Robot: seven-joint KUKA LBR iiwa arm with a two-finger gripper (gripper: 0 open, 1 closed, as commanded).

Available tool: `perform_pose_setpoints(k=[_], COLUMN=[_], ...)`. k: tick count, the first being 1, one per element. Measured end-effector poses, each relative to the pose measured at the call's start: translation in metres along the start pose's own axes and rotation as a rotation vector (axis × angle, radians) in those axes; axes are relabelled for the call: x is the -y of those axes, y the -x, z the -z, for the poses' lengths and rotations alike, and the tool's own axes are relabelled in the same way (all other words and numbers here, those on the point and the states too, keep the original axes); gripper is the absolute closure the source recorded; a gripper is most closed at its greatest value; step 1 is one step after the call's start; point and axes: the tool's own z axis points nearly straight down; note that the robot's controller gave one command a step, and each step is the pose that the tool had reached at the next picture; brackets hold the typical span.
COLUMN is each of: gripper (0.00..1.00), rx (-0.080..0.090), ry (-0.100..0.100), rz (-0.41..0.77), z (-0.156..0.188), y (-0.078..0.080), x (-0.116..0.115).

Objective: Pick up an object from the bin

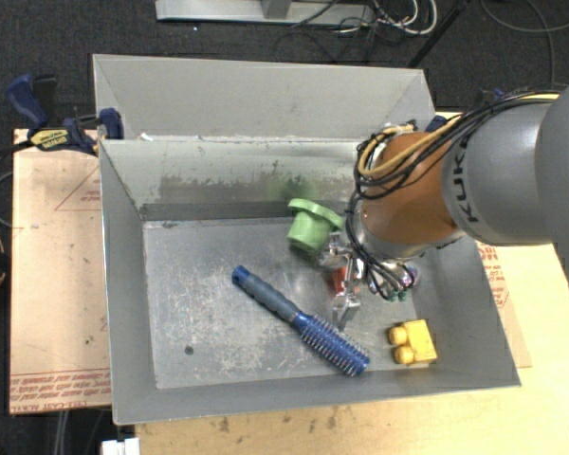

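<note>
My gripper (344, 303) hangs low in the bin's middle right, just below the orange wrist cover. Its fingertips point down at the floor close above the bristle end of a blue hairbrush (302, 322), which lies diagonally from upper left to lower right. A reddish bit shows by the fingers, too small to identify. A light green cup-like plastic piece (311, 224) lies on its side just up and left of the gripper, near the back wall. A small yellow toy block (412, 342) sits to the lower right of the gripper.
The arm and its cables cover the bin's right side. The left half of the bin floor is bare metal with scuff marks.
</note>
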Motion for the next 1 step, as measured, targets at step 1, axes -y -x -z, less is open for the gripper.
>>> perform_pose_setpoints(k=[1], gripper=[1.00], rx=[-0.003], ry=[0.006], rz=[0.002], z=[0.0007], y=[0.0001], x=[-0.0032])
